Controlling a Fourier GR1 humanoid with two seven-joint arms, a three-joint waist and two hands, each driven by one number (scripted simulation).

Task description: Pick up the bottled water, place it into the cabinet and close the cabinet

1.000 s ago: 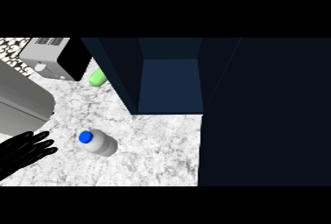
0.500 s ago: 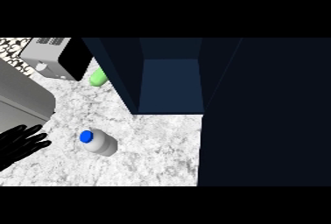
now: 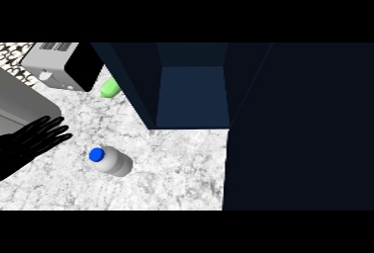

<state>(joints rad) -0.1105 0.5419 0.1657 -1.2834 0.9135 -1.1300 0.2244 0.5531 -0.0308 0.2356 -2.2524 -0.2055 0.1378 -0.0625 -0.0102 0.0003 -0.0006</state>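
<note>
I see only my left hand point(image 3: 33, 141), coming in from the lower left over the edge of the marble table point(image 3: 168, 183). Its fingers are straight and close together, holding nothing, with the tips pointing up and to the right.

The bottled water point(image 3: 111, 162) stands on the table just to the right of those fingertips and a little below them, apart from the hand, with bare marble between. Its blue cap point(image 3: 96, 155) is on the side nearest the hand.

Further right of the hand and above the bottle is the cabinet point(image 3: 194, 94). It is dark blue and stands open, with the lighter inner floor showing. A broad dark panel point(image 3: 300, 128) fills the view beyond it on the far right.

Above the hand sits a grey boxy appliance point(image 3: 58, 64) with a black side. A small green object point(image 3: 111, 88) lies between that appliance and the cabinet wall. A grey slab point(image 3: 22, 106) lies directly above the hand, at the left edge. My right hand does not show.
</note>
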